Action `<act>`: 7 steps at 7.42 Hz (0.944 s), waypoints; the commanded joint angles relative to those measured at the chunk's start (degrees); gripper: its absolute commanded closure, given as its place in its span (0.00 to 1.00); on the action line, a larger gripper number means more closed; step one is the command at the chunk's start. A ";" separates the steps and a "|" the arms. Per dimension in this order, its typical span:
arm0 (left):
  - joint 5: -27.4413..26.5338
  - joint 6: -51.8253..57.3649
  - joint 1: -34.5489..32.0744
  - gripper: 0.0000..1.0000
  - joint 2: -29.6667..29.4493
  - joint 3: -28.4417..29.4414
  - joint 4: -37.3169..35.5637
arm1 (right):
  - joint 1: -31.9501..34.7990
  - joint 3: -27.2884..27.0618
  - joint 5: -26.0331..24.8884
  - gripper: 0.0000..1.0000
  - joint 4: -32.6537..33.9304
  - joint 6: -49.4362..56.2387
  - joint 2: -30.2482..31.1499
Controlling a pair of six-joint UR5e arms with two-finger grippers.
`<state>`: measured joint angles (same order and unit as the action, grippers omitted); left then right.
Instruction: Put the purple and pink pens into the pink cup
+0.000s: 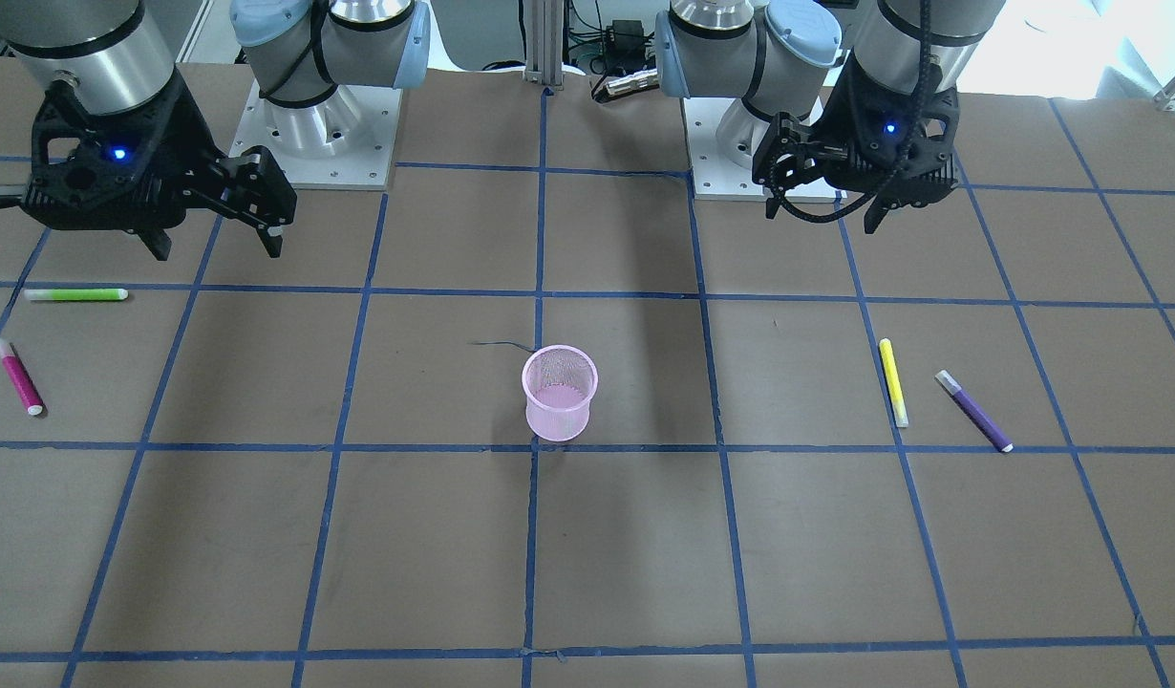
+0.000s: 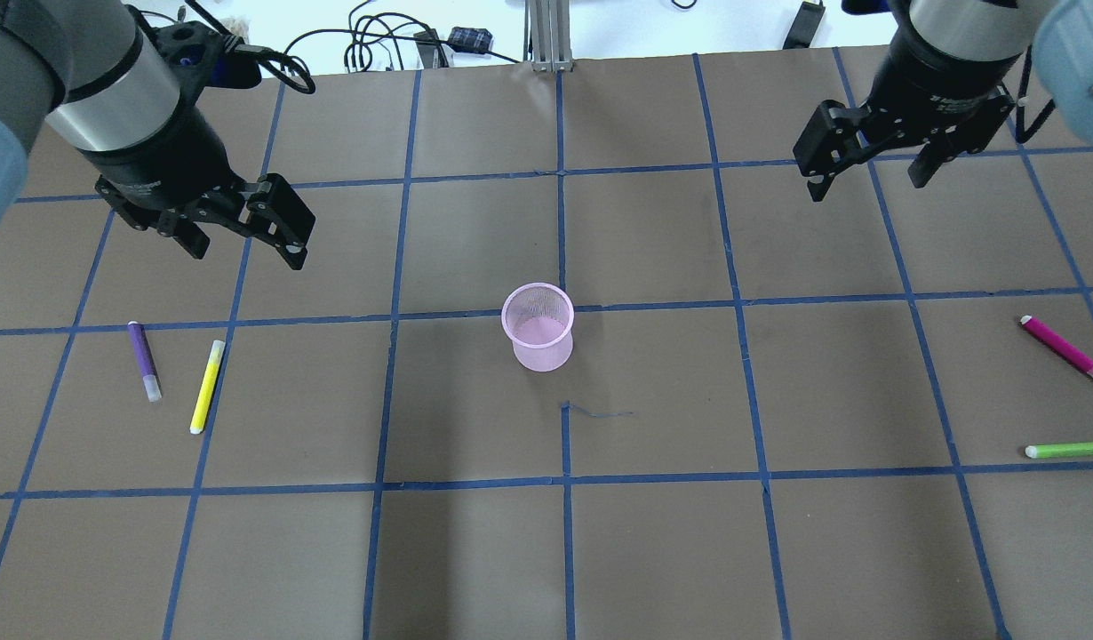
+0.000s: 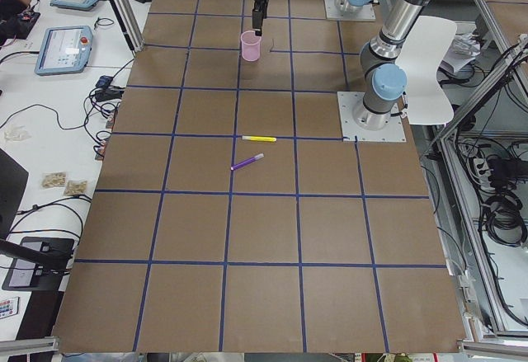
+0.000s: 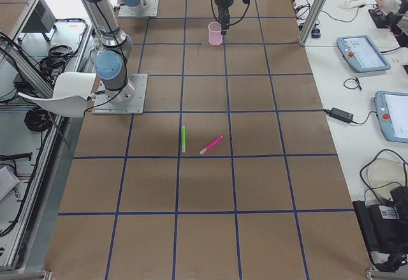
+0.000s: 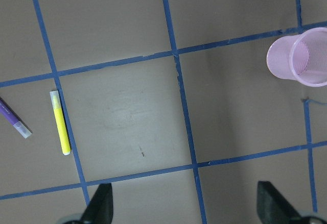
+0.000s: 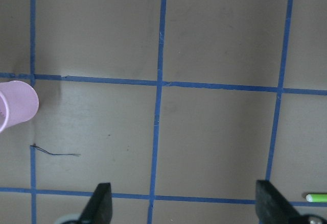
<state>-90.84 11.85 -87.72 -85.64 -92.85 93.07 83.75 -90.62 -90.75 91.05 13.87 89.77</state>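
The left end effector and right end effector hang above the desk, each with its jaws spread wide and gripping nothing, one over either far half of the brown surface. Between them, near the desk's centre, the pink cup stands upright, its mesh wall touching a line of the blue tape grid.

The purple pen lies flat on the robot's left side, below the left end effector in the overhead view, just beside a yellow pen but apart from it. The pink pen lies flat on the robot's right side, near a green pen, the two not touching. Both task pens are well apart from the cup.
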 commanded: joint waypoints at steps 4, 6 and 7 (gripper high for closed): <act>0.13 0.80 10.23 0.00 -0.40 0.12 -3.58 | -31.15 -11.67 -1.44 0.00 25.65 50.46 -10.18; 0.13 0.98 17.37 0.00 -2.33 -0.23 -4.30 | -34.00 -12.04 -1.45 0.00 31.29 60.71 -18.98; 0.13 1.06 21.23 0.00 -4.34 -0.23 -5.87 | -33.92 -12.30 -1.62 0.00 36.34 60.92 -21.46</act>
<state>-90.71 12.79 -71.25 -87.96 -92.96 88.70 50.58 -102.52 -92.25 122.06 72.16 72.38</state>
